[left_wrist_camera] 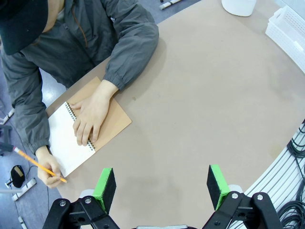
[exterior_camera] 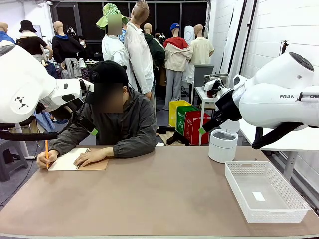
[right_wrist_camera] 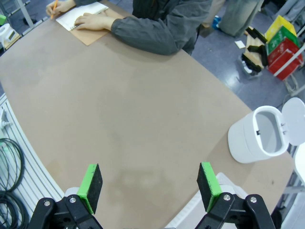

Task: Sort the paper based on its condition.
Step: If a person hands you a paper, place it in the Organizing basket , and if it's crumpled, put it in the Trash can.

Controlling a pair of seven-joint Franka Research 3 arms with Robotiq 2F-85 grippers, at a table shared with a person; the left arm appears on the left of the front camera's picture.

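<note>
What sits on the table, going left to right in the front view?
Orange pencil in the person's hand → open spiral notebook → white bin with its lid up → white mesh basket.

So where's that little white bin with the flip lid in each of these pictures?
Front view: the white bin sits right of middle, at the table's far edge, behind the white basket.
Left wrist view: cut off by the top edge, right of middle.
Right wrist view: at the right edge, lid open.
Shared landmark: the open spiral notebook.
</note>
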